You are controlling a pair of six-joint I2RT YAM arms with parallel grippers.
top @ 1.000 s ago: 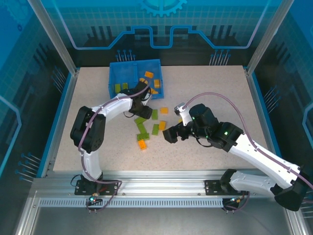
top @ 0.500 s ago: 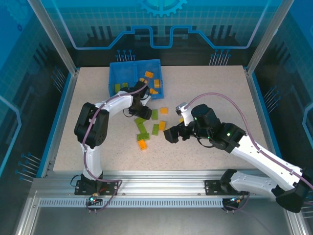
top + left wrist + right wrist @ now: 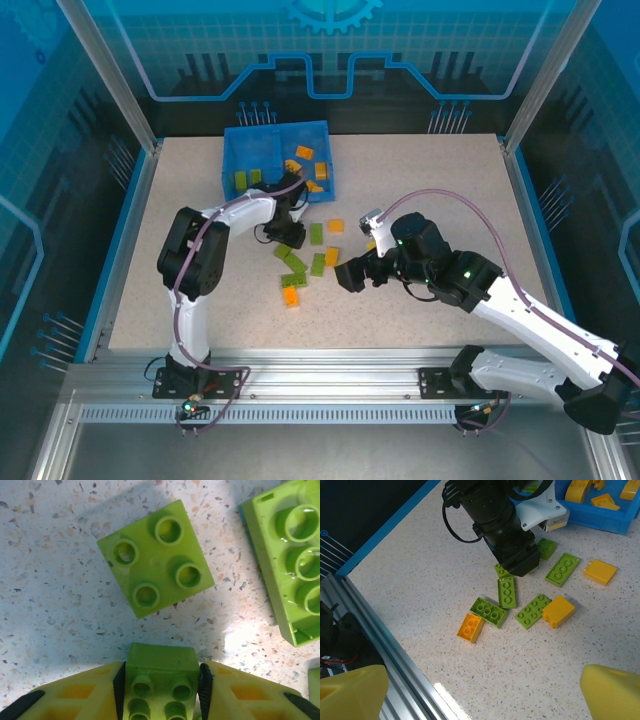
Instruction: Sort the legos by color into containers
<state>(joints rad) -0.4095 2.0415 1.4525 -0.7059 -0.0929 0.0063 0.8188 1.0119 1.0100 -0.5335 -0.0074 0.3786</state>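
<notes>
**Left gripper** [image 3: 161,680]: close above the speckled table [image 3: 55,620], clamped on a lime green lego [image 3: 161,661], with both black pads against its sides. A four-stud green lego [image 3: 155,565] lies just ahead.

**Right gripper** [image 3: 481,692]: jaws wide apart, holding nothing. It hangs above an orange lego [image 3: 470,627] and several loose green ones.

**Blue tray** [image 3: 262,129]: at the table's far side, green pieces in the left compartment, orange in the right.

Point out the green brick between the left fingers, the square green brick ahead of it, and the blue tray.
green brick between the left fingers [image 3: 161,665]: left wrist view, its top face.
square green brick [image 3: 156,565]: left wrist view, centre between four studs.
blue tray [image 3: 278,127]: top external view, far rim.
</notes>
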